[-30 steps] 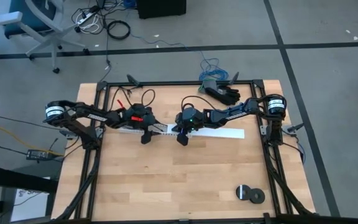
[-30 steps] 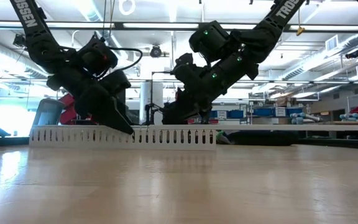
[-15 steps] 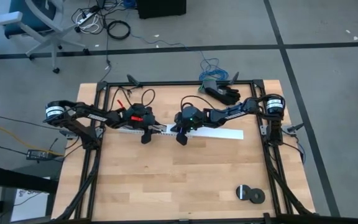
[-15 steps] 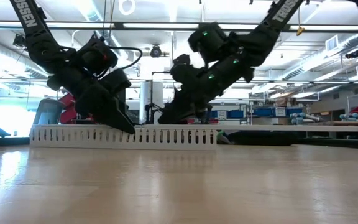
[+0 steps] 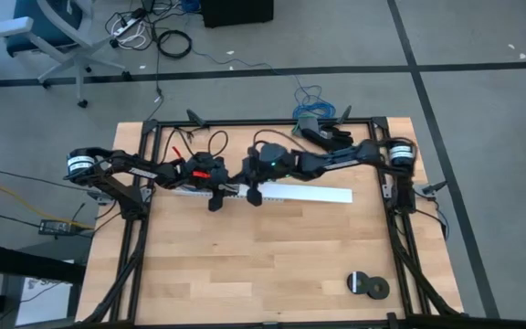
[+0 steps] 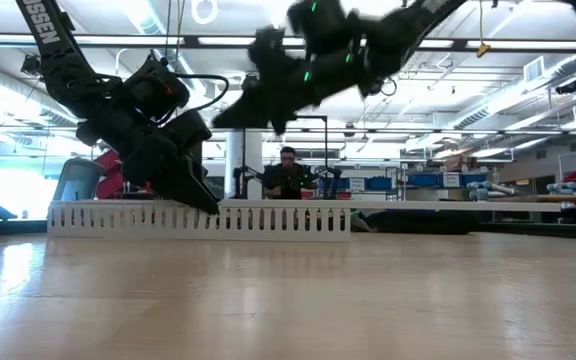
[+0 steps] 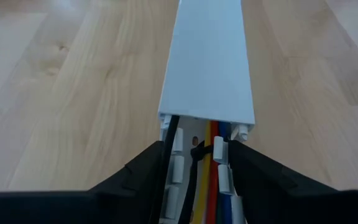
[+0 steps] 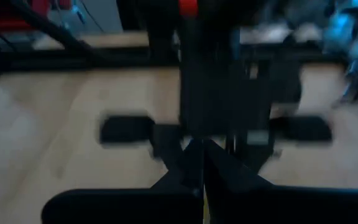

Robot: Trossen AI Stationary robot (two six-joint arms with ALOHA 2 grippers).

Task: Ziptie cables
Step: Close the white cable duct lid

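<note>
Cables (image 7: pixel 213 180) lie in the channel (image 7: pixel 207 59) at frame centre, gripped across its walls by the left gripper (image 7: pixel 197 167); the shut, empty right gripper (image 6: pixel 230 115), lifted, should keep clear while the left holds steady.

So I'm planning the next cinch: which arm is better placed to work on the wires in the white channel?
Left. Its gripper straddles the white slotted plastic channel over the coloured wires; the right gripper is raised, shut.

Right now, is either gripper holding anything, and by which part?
The left gripper clamps the white slotted channel by its side walls, at the uncovered end where the cables lie. The right gripper is shut, raised, holding nothing visible.
</note>
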